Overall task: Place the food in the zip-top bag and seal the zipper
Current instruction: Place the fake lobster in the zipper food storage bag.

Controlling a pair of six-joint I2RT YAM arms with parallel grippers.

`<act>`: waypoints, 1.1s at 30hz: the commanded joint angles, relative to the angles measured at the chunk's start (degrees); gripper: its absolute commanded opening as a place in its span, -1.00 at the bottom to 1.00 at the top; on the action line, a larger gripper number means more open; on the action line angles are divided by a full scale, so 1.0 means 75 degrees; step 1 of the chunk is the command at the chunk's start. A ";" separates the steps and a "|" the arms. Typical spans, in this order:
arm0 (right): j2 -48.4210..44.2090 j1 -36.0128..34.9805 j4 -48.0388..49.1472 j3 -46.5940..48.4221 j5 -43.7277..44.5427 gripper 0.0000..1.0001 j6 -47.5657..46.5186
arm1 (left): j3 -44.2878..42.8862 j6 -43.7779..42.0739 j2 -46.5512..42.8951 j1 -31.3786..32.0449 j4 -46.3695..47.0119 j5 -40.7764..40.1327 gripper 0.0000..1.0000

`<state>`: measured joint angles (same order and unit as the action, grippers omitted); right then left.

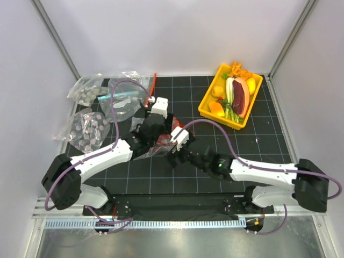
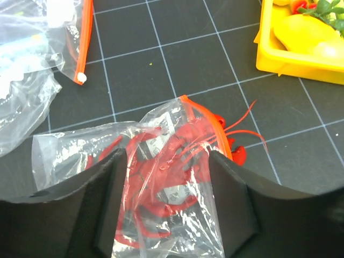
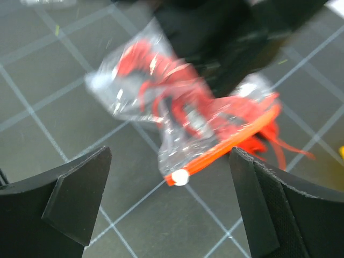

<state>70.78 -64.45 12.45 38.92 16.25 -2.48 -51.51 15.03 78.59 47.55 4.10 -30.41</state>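
Zipper: red-orange strip (image 3: 226,146) of crinkly clear bag (image 3: 156,97) lies slantwise just ahead of right gripper (image 3: 170,156), fingers spread.
Left gripper (image 2: 165,156): astride bag; grip unclear.

This is a robotics lab cell, not a home. Plain white panels (image 1: 177,32) on metal posts (image 1: 56,38) box me in across the top of the frame. A black gridded mat (image 1: 269,145) lies under my arms, and a slotted cable duct (image 1: 161,223) runs along the bottom edge.
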 commanded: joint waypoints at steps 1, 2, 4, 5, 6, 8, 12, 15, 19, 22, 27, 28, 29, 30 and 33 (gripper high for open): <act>-0.0835 0.0061 0.0322 -0.0091 0.0903 0.99 0.0272 | -0.0620 0.0339 -0.0095 0.0000 -0.0778 -0.0234 0.35; -0.0952 0.0177 0.0205 -0.0114 0.0880 0.99 0.0319 | -0.0667 0.0398 -0.0119 0.0000 -0.1001 -0.0199 0.37; -0.1257 0.0540 0.0052 -0.0161 0.0519 0.96 0.0774 | -0.0668 0.0562 -0.0282 0.0012 -0.1097 0.0128 0.41; -0.1328 0.1168 -0.0111 -0.0161 -0.0063 0.93 0.1240 | -0.0645 0.0598 -0.0329 0.0035 -0.1178 0.0280 0.43; -0.1386 0.1500 -0.0136 -0.0220 -0.0371 0.85 0.1477 | -0.0644 0.0760 -0.0365 0.0047 -0.1260 0.0525 0.44; -0.1527 0.2481 -0.0125 -0.0313 -0.0957 0.76 0.1992 | -0.0644 0.0890 -0.0400 0.0244 -0.1448 0.0586 0.45; -0.1493 0.3318 -0.0019 -0.0524 -0.1429 0.74 0.2953 | -0.1075 0.0821 0.0055 0.0924 -0.1787 0.0025 0.54; -0.1516 0.3692 -0.0007 -0.0665 -0.1206 0.74 0.3306 | -0.1859 0.0751 0.0957 0.1382 -0.2467 -0.0256 0.54; -0.1995 0.4116 0.0121 -0.1051 -0.0785 0.74 0.3798 | -0.2658 0.0493 0.2082 0.1711 -0.3088 -0.1030 0.56; -0.2709 0.4268 0.0180 -0.1449 -0.0131 0.72 0.4021 | -0.3244 0.0411 0.3019 0.1699 -0.3462 -0.1322 0.54; -0.3916 0.4304 0.0098 -0.1966 0.0856 0.65 0.4221 | -0.4077 0.0516 0.4156 0.1477 -0.3991 -0.1699 0.46; -0.4174 0.4304 0.0075 -0.2036 0.1042 0.64 0.4233 | -0.4217 0.0609 0.4344 0.1430 -0.4154 -0.1792 0.40; -0.4176 0.4304 0.0075 -0.2071 0.1102 0.63 0.4245 | -0.4311 0.0703 0.4346 0.1395 -0.4272 -0.1897 0.36; -0.4315 0.4304 0.0063 -0.2083 0.1172 0.63 0.4245 | -0.4440 0.0819 0.4532 0.1278 -0.4470 -0.2002 0.31; -0.4410 0.4315 0.0016 -0.2130 0.1290 0.62 0.4280 | -0.4792 0.1054 0.4802 0.1149 -0.5209 -0.2260 0.13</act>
<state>38.44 -31.92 10.28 23.33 21.89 28.05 -83.40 20.49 114.28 57.58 -28.99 -42.50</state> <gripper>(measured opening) 0.813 0.584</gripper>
